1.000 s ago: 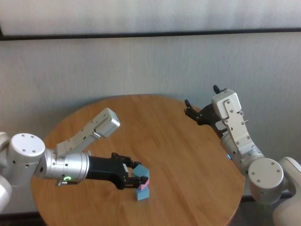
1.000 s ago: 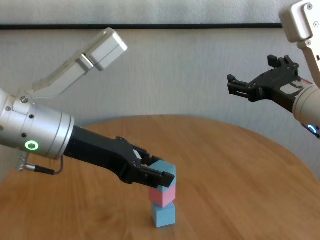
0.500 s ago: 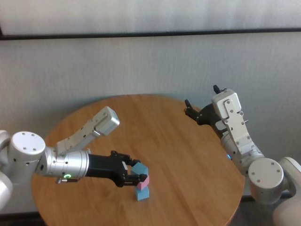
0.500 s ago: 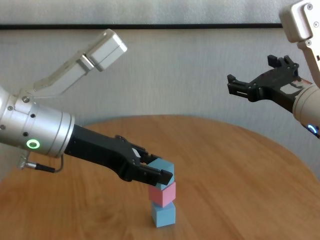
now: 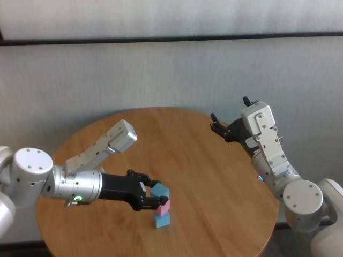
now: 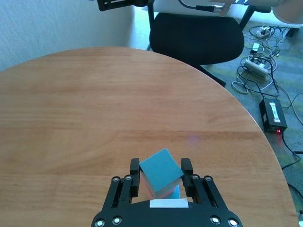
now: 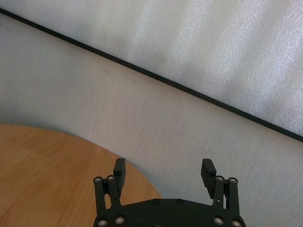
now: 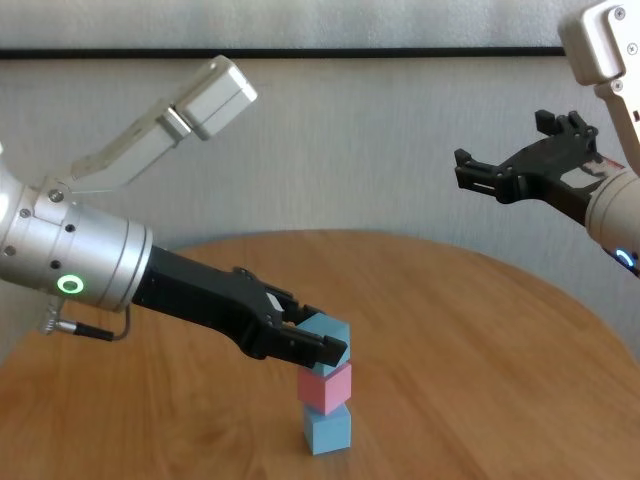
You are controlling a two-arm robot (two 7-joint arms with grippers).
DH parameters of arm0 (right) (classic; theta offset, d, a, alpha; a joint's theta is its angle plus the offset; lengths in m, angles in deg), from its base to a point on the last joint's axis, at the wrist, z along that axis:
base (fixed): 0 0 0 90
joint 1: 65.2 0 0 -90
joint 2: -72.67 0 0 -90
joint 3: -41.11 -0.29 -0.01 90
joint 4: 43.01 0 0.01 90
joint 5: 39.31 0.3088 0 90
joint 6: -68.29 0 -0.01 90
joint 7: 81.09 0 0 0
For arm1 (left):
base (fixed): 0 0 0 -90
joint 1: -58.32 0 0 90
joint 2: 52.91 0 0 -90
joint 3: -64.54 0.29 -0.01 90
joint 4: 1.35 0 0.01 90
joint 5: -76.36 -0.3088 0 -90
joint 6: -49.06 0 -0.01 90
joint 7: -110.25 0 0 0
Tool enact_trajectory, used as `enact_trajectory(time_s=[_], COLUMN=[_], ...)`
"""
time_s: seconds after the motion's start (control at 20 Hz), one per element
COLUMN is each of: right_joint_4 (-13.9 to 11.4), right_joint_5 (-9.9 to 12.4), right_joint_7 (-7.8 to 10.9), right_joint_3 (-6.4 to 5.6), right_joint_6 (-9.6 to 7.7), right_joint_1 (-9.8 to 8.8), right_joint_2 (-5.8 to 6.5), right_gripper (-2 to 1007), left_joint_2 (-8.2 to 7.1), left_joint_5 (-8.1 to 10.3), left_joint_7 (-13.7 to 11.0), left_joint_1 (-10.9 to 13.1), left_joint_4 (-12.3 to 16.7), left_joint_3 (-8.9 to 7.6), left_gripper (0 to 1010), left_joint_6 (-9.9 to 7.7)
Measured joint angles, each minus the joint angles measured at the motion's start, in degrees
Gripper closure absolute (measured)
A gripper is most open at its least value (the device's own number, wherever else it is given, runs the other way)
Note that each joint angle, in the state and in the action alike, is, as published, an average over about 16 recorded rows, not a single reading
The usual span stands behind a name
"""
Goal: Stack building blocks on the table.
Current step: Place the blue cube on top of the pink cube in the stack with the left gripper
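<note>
On the round wooden table (image 5: 203, 160) stands a stack: a light blue cube (image 8: 326, 430) at the bottom, a pink cube (image 8: 325, 387) on it, and a second light blue cube (image 8: 325, 332) on top, turned slightly askew. My left gripper (image 8: 318, 345) is shut on the top blue cube, one finger on each side in the left wrist view (image 6: 161, 166). The stack also shows in the head view (image 5: 162, 209), near the table's front. My right gripper (image 5: 229, 108) is open and empty, held high above the table's far right edge.
A black office chair (image 6: 196, 35) stands beyond the table's edge, with cables and a power brick (image 6: 272, 116) on the floor. A white wall lies behind the table.
My left gripper has shifted very slightly with the top blue cube over the pink one. The lower two cubes and the right arm have not moved.
</note>
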Motion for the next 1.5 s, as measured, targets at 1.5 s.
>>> enact_trajectory(time_s=[1.5], right_joint_4=[0.0], right_joint_5=[0.0], right_joint_7=[0.00], right_joint_3=[0.00], right_joint_6=[0.00], right_joint_1=[0.00], right_joint_2=[0.00], right_gripper=[1], left_joint_2=[0.28], left_joint_5=[0.87], left_joint_7=[-0.1], left_joint_1=[-1.3], left_joint_4=[-1.5], left_joint_3=[1.65], left_gripper=[369], left_joint_6=[0.49])
